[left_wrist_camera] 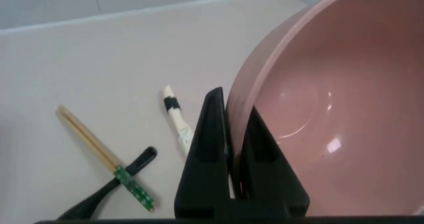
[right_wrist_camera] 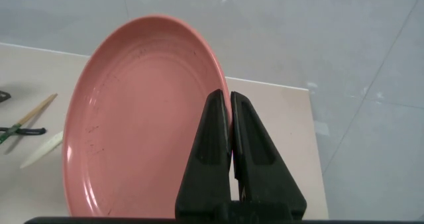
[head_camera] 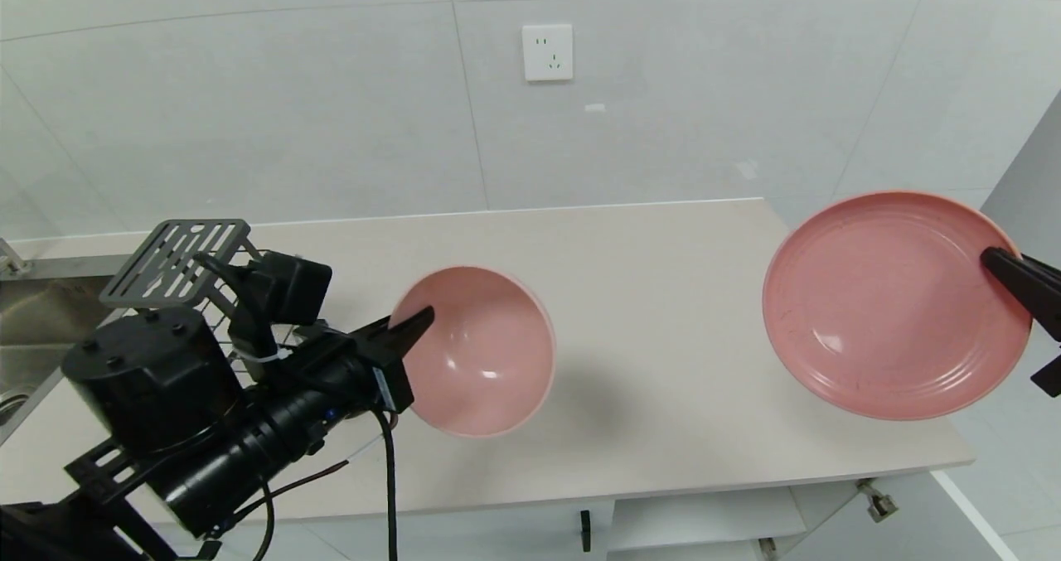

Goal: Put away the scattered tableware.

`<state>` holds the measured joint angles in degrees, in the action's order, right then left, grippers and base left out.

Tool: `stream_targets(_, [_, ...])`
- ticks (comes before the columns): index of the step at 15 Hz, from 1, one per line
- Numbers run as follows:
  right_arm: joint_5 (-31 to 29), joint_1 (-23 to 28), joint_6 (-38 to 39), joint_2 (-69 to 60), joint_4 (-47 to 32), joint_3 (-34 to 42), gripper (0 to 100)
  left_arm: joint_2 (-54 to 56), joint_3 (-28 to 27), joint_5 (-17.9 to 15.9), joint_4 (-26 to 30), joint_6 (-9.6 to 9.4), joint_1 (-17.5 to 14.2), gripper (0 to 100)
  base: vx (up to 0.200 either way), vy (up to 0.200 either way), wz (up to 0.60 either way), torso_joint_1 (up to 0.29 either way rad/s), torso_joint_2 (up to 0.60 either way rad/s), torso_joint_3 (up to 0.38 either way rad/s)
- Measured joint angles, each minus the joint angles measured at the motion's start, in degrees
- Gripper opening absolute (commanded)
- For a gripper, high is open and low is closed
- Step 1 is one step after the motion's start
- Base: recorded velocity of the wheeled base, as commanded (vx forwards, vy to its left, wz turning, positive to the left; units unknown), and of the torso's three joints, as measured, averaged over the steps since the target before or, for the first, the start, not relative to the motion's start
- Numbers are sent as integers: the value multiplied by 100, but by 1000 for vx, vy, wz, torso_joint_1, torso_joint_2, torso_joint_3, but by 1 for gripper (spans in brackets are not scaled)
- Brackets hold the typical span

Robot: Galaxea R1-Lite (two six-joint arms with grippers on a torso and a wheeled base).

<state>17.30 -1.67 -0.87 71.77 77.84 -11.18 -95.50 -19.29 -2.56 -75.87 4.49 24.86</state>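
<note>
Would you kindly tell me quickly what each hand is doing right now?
Left hand: closed on the rim of the pink bowl.
Right hand: closed on the rim of the pink plate.

the left arm (head_camera: pixel 249 428) reaches from the lower left, forward and inward. the left tool (head_camera: pixel 419 319) is pinched on the rim of the pink bowl (head_camera: pixel 489 354), one finger (left_wrist_camera: pixel 212 138) outside the wall and one inside. the right tool (head_camera: pixel 999 263) comes in from the right edge, its fingers (right_wrist_camera: pixel 213 131) clamped on the rim of the tilted pink plate (head_camera: pixel 887 304).
</note>
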Motion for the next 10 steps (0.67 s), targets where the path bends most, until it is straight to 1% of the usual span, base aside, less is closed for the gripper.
stream_targets(1, [-6,-166,2,-2,11,11,0,-34,177,62,-668,2,88,0,0,0,0,0,0,0])
stream_targets(2, [-28,-373,-2,-7,13,51,0,-108,330,196,-1106,2,166,0,0,0,0,0,0,0])
stream_targets(3, [-105,-594,-11,-16,28,95,0,-207,435,360,-1300,5,227,0,0,0,0,0,0,0])
stream_targets(4, [-168,-795,-9,-35,63,154,0,-276,527,479,-1371,5,268,0,0,0,0,0,0,0])
stream_targets(5, [-189,-924,-2,-49,80,190,0,-286,603,521,-1396,-13,300,0,0,0,0,0,0,0])
stream_targets(7, [-193,-1036,18,-57,90,284,0,-282,645,527,-1403,-176,322,0,0,0,0,0,0,0])
stream_targets(8, [-191,-1057,57,-51,88,355,0,-279,645,529,-1404,-340,330,0,0,0,0,0,0,0])
stream_targets(10, [-189,-1073,73,-35,96,379,0,-238,630,534,-1403,-395,419,0,0,0,0,0,0,0])
